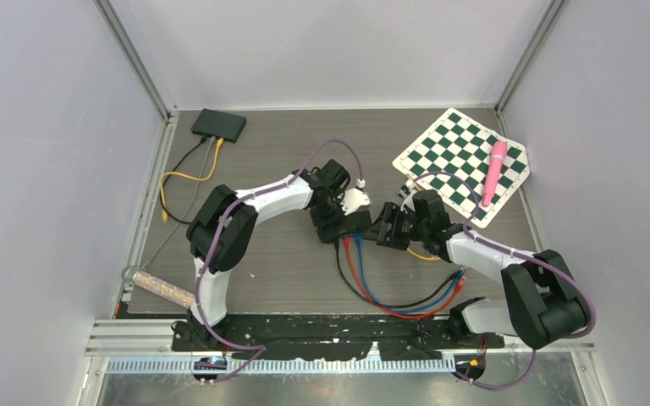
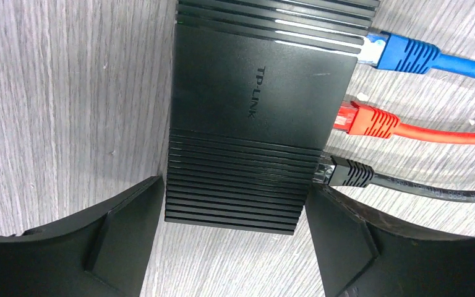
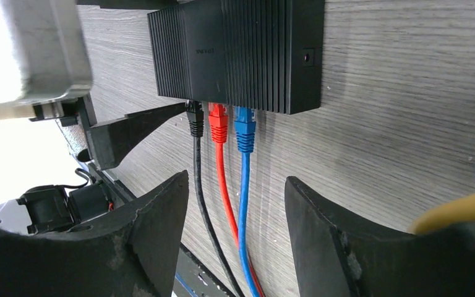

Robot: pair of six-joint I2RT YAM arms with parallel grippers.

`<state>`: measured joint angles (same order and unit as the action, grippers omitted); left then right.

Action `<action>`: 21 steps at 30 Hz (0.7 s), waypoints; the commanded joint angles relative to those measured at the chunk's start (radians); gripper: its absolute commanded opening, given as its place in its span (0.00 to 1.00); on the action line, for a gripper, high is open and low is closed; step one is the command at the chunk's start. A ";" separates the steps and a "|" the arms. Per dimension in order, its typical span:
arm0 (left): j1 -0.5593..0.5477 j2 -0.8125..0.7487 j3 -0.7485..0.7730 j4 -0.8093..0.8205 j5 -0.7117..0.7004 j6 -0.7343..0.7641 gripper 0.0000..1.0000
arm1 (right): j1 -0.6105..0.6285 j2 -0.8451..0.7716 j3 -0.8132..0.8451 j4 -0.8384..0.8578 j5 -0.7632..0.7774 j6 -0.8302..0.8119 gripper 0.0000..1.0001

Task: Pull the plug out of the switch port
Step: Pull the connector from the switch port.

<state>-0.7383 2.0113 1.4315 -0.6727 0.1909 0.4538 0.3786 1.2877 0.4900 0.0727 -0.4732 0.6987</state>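
L fingers (image 2: 99, 247) wide astride TP-LINK switch (image 2: 247, 105), grip can't tell; R fingers (image 3: 154, 235) wide, empty, facing black plug (image 3: 195, 120), red plug (image 3: 218, 124), blue plug (image 3: 245, 133); logo clear only in L wrist view

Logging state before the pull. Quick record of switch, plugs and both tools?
switch: black, flat on table
plugs: blue plug, red plug, black plug, all seated, same side
left tool: open, straddling switch end; contact unclear
right tool: open, over the cables, holding nothing
task: no plug out yet
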 commanded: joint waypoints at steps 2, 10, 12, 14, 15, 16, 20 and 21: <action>-0.006 -0.028 -0.051 0.048 0.046 -0.050 0.85 | 0.004 0.039 0.000 0.072 -0.008 0.006 0.65; -0.005 -0.026 -0.060 0.049 0.062 -0.053 0.60 | 0.015 0.062 0.006 0.087 -0.011 0.003 0.60; -0.005 -0.033 -0.071 0.056 0.066 -0.059 0.54 | 0.024 0.068 0.016 0.091 -0.012 0.009 0.57; -0.004 -0.046 -0.081 0.061 0.073 -0.061 0.50 | 0.036 0.072 0.025 0.095 -0.003 0.019 0.57; -0.005 -0.052 -0.086 0.065 0.073 -0.064 0.49 | 0.040 0.072 0.026 0.098 0.003 0.028 0.57; -0.005 -0.056 -0.092 0.067 0.074 -0.066 0.49 | 0.045 0.073 0.027 0.102 0.014 0.036 0.57; -0.004 -0.073 -0.109 0.078 0.073 -0.077 0.53 | 0.054 0.099 0.036 0.094 0.051 0.054 0.57; -0.005 -0.075 -0.112 0.080 0.073 -0.079 0.54 | 0.054 0.117 0.039 0.094 0.055 0.058 0.57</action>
<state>-0.7376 1.9659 1.3510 -0.5747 0.1982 0.4175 0.4240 1.3670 0.4911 0.1280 -0.4614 0.7300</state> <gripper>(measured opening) 0.713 0.569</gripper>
